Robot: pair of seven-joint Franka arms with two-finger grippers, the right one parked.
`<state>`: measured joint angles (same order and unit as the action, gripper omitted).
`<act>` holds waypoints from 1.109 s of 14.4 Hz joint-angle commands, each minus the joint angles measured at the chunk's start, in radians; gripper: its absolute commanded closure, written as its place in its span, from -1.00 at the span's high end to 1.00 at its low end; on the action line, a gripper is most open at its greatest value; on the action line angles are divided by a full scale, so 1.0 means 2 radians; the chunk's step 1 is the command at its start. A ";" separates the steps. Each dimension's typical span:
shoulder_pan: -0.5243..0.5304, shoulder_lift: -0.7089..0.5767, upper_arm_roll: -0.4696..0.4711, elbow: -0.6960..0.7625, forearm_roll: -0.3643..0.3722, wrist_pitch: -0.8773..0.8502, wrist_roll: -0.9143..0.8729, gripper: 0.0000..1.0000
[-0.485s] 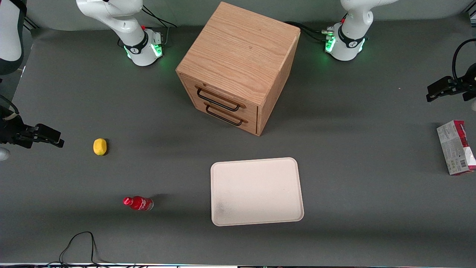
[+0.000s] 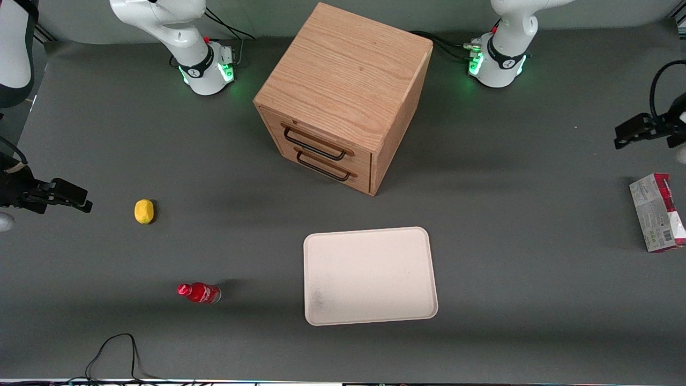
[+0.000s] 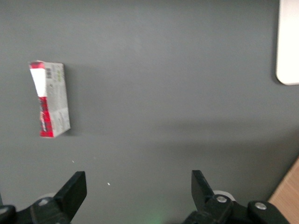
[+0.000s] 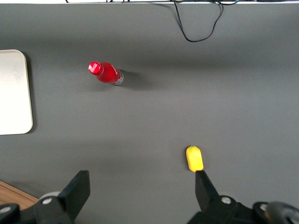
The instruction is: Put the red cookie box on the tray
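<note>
The red cookie box (image 2: 656, 212) lies flat on the grey table at the working arm's end, its grey-white printed face up. It also shows in the left wrist view (image 3: 50, 99). The cream-beige tray (image 2: 308, 279) lies near the table's middle, nearer the front camera than the cabinet; one corner shows in the left wrist view (image 3: 289, 46). My left gripper (image 2: 624, 134) hovers above the table, a little farther from the front camera than the box and apart from it. In the left wrist view the gripper (image 3: 138, 182) is open wide and holds nothing.
A wooden two-drawer cabinet (image 2: 343, 91) stands at mid-table, farther from the front camera than the tray. A yellow lemon (image 2: 143, 211) and a small red bottle (image 2: 199, 292) lie toward the parked arm's end. A black cable (image 2: 115, 348) loops at the table's near edge.
The left wrist has shifted very slightly. The box, the tray and everything else have stayed in place.
</note>
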<state>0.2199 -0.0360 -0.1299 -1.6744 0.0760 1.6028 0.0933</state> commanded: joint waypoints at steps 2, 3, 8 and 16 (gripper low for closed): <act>0.000 0.025 0.071 -0.005 0.009 0.059 0.077 1.00; 0.000 0.037 0.093 -0.004 0.009 0.077 0.101 1.00; 0.004 0.154 0.185 -0.003 0.000 0.209 0.211 1.00; 0.052 0.319 0.188 0.020 -0.043 0.282 0.241 0.99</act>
<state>0.3108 0.5445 0.2440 -1.6863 0.0104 2.1739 0.5493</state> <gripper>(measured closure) 0.000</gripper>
